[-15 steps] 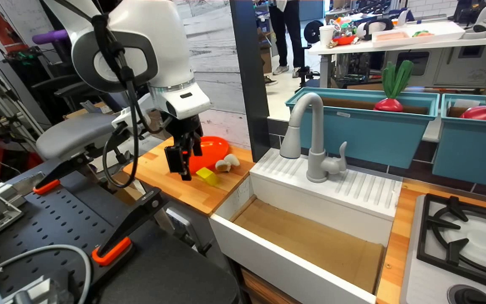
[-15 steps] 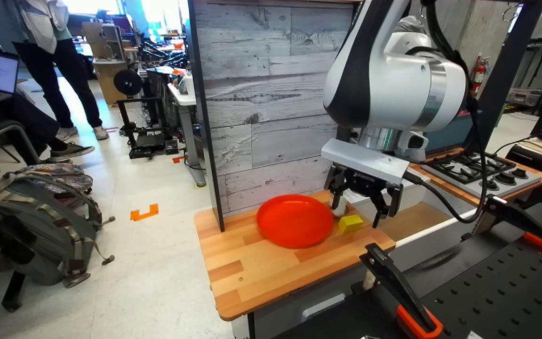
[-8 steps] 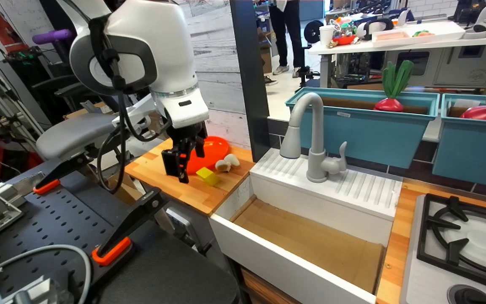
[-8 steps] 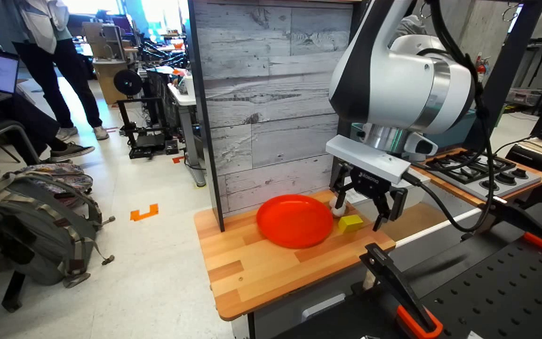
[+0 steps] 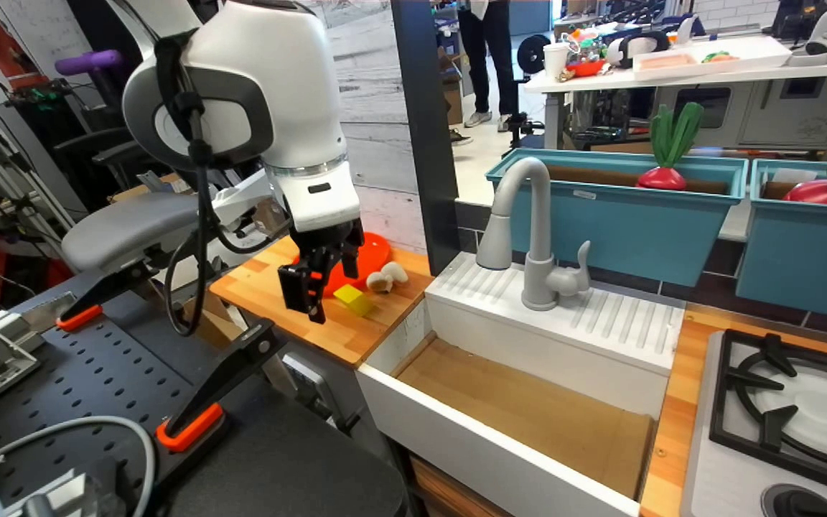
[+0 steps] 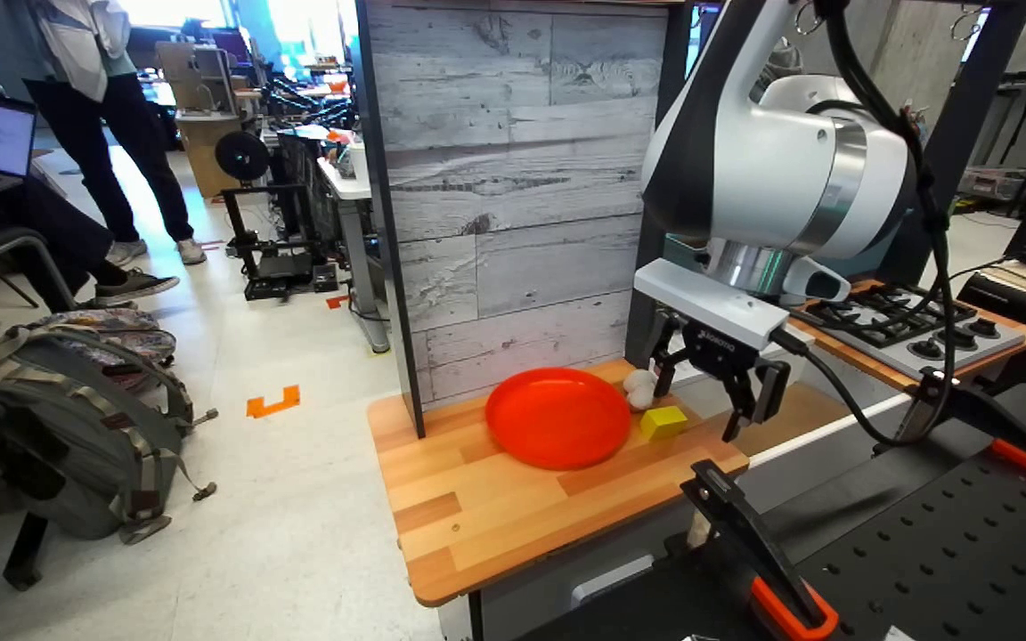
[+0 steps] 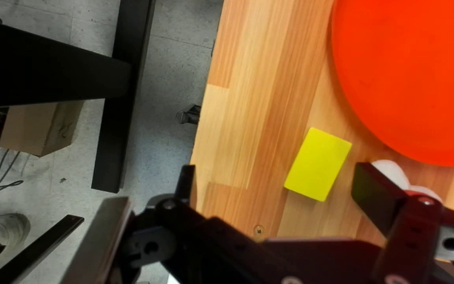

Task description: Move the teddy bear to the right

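Note:
The teddy bear (image 5: 380,281) is a small, lumpy, white-and-tan thing on the wooden counter, beside the red plate and the yellow block; it also shows in an exterior view (image 6: 640,395). In the wrist view only pale lumps of the teddy bear (image 7: 393,172) show, the rest hidden behind the right finger. My gripper (image 7: 275,171) is open with nothing held, above the counter near its sink end. It also shows in both exterior views (image 5: 334,293) (image 6: 696,413). In the wrist view the yellow block (image 7: 318,164) appears between the spread fingers, below them.
The red-orange plate (image 5: 368,257) lies next to the bear, by the grey plank wall (image 6: 531,249). The white sink (image 5: 485,445) with a grey faucet (image 5: 539,237) adjoins the counter (image 6: 477,507). A black clamp (image 6: 753,534) stands at the counter's front. A stove (image 5: 801,402) stands beyond the sink.
My gripper has moved toward the sink side and slightly lower, staying open. In an exterior view it now covers less of the bear. The bear, block and plate have not moved.

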You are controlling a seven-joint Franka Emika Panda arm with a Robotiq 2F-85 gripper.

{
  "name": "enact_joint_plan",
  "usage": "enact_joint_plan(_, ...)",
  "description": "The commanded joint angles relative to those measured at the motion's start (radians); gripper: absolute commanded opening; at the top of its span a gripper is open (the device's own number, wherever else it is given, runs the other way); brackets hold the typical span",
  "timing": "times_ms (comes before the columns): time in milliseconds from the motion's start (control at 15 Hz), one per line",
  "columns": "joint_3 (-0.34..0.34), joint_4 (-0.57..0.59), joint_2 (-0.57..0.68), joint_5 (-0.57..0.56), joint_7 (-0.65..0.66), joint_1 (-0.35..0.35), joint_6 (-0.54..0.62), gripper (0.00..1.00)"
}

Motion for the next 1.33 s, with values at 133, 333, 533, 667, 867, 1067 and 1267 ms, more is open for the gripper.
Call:
enact_joint_plan(133,-0.065,0.041,0.029,-0.023,0.078,0.06,-0.042,1.0)
enact_joint_plan(333,-0.078,0.063,0.038,-0.035,0.091,0.073,-0.062,1.0)
enact_joint_plan(533,-0.086,0.09,0.048,-0.043,0.098,0.08,-0.077,1.0)
enact_joint_plan(667,-0.092,0.112,0.056,-0.052,0.103,0.084,-0.099,1.0)
enact_joint_plan(867,-0.094,0.148,0.074,-0.081,0.117,0.088,-0.136,1.0)
enact_joint_plan(1067,-0.089,0.179,0.098,-0.108,0.132,0.084,-0.165,1.0)
enact_joint_plan(1267,-0.086,0.202,0.119,-0.123,0.139,0.081,-0.18,1.0)
